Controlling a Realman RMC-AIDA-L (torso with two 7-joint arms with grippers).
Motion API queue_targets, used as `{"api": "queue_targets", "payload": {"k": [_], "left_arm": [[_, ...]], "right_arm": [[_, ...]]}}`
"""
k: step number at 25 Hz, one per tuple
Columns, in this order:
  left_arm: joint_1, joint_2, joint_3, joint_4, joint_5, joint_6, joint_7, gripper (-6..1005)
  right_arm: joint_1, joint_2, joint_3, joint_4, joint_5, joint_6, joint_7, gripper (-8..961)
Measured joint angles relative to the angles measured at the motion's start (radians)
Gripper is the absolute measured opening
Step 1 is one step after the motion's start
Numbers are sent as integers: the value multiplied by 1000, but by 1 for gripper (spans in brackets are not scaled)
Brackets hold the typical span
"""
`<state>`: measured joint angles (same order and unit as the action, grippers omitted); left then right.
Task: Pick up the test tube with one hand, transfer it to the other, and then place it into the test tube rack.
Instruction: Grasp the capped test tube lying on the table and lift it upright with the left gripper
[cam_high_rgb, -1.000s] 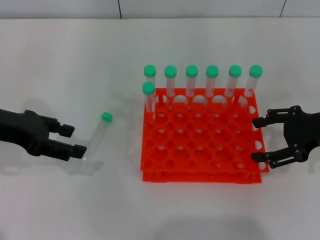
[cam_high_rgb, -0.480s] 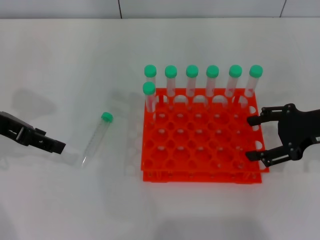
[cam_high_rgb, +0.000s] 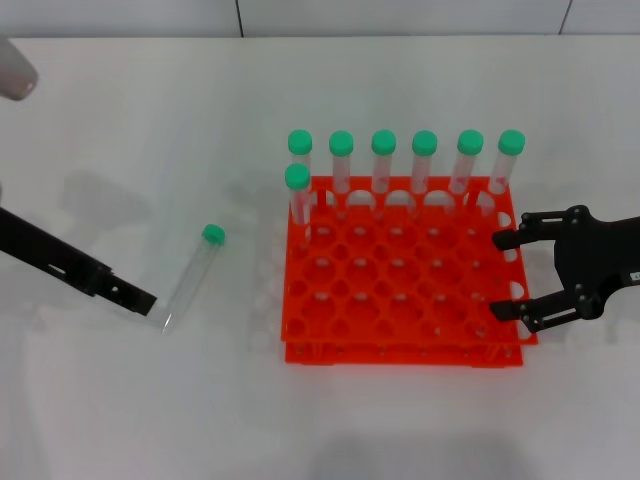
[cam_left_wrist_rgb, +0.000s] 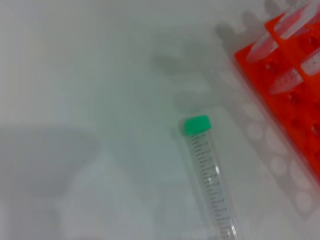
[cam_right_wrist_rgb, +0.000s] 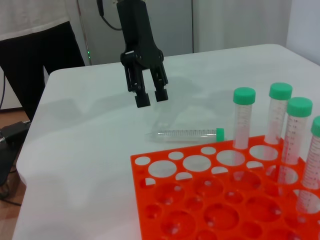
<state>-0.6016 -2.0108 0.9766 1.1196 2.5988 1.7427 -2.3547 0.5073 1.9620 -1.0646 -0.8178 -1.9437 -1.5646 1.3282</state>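
The test tube (cam_high_rgb: 190, 277), clear with a green cap, lies flat on the white table left of the orange-red rack (cam_high_rgb: 400, 300). It also shows in the left wrist view (cam_left_wrist_rgb: 210, 185) and the right wrist view (cam_right_wrist_rgb: 187, 134). My left gripper (cam_high_rgb: 143, 299) is seen edge-on in the head view, its tip just left of the tube's round end. The right wrist view shows the left gripper (cam_right_wrist_rgb: 151, 98) hanging a little above the table, fingers slightly apart and empty. My right gripper (cam_high_rgb: 500, 275) is open and empty at the rack's right edge.
Several green-capped tubes (cam_high_rgb: 383, 160) stand in the rack's back row, and one more stands at the left (cam_high_rgb: 297, 195). The rack also shows in the wrist views (cam_left_wrist_rgb: 295, 85) (cam_right_wrist_rgb: 210, 200). A person (cam_right_wrist_rgb: 35, 30) stands beyond the table's far end.
My left gripper has turned at the wrist, now showing edge-on, after drawing back left and coming in again toward the tube's round end. My right gripper has shifted slightly toward the rack. The tube has not moved.
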Motion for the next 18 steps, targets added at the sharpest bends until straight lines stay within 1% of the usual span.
{"api": "queue_targets", "payload": {"k": [3,7,11,16,18], "left_arm": [[-10,-10,6,-9,2,-10,-15,765],[-14,-16,35,-12,4,-22,-46,764],[-15,-18,100,-16,5,-45,-96,763],[-15,-27,179,-20,17,-88,-165,762],[-17,-35,196,-23,37,-106,-189,761]], "right_arm": [[0,0,-1,0,0,0,0,857],[-2,0,-1,0,0,0,0,857],[-5,0,-3,0,-1,0,-6,857],[-9,0,-5,0,-1,0,-15,856],[-9,0,-5,0,-1,0,-15,856]]}}
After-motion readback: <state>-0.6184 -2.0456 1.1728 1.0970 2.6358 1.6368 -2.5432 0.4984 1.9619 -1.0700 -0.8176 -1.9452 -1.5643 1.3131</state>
